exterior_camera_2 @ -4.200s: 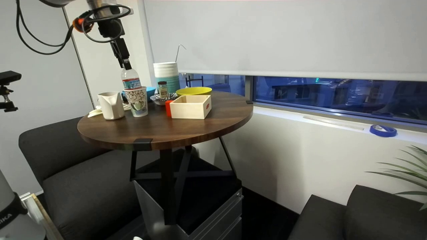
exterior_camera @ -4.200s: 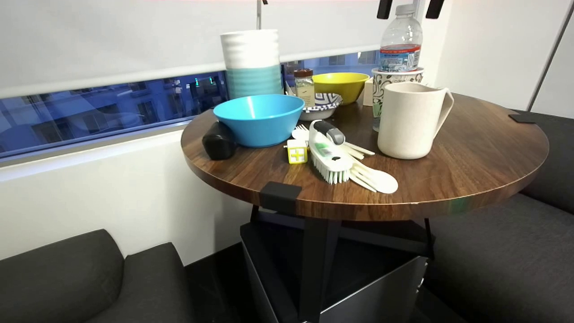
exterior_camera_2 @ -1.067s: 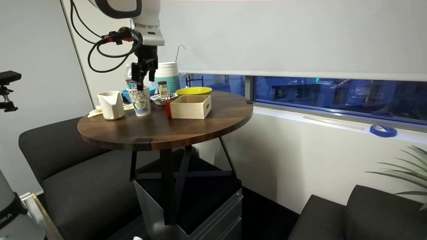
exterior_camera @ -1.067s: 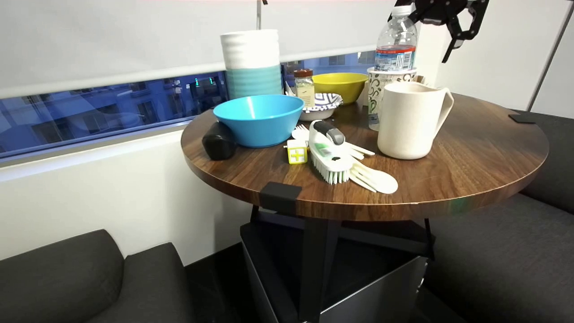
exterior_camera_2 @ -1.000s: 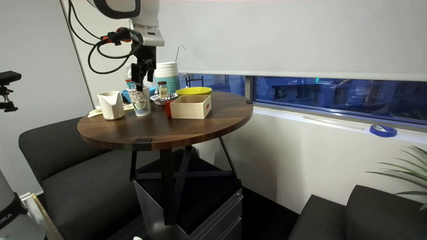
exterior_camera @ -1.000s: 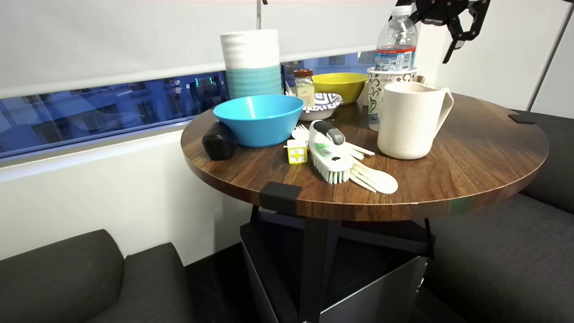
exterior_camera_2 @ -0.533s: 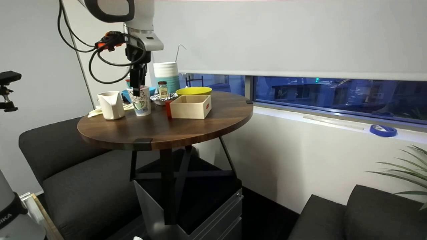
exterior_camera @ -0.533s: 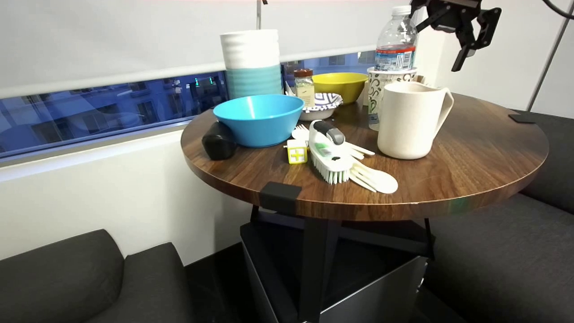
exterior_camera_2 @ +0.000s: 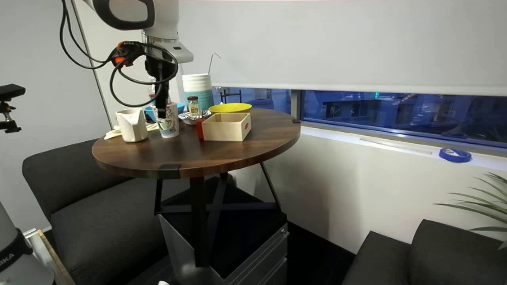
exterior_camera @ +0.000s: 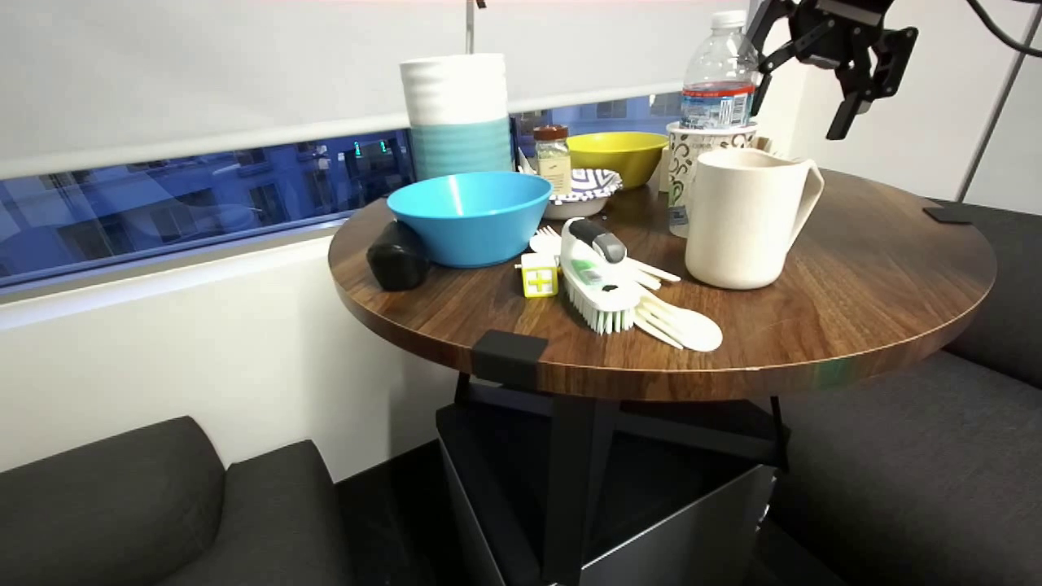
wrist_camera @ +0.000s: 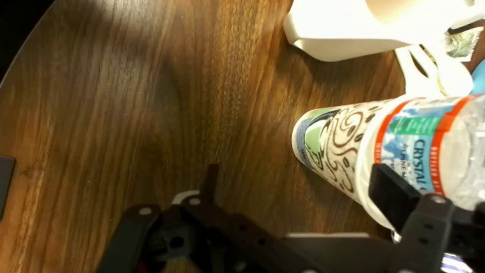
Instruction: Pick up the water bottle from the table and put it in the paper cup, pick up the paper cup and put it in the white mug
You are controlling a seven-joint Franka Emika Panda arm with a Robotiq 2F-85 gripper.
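A pale blind backs our tabletop. In an exterior view, the white mug partly hides the paper cup, near which our claw gapes.

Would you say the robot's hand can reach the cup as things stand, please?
Probably yes: the open hand is beside the cup, nothing visible between them; the bottle in the cup might hinder a grip from above.

In an exterior view, a round blue plastic bowl sits left of a white-and-grey bristled brush.
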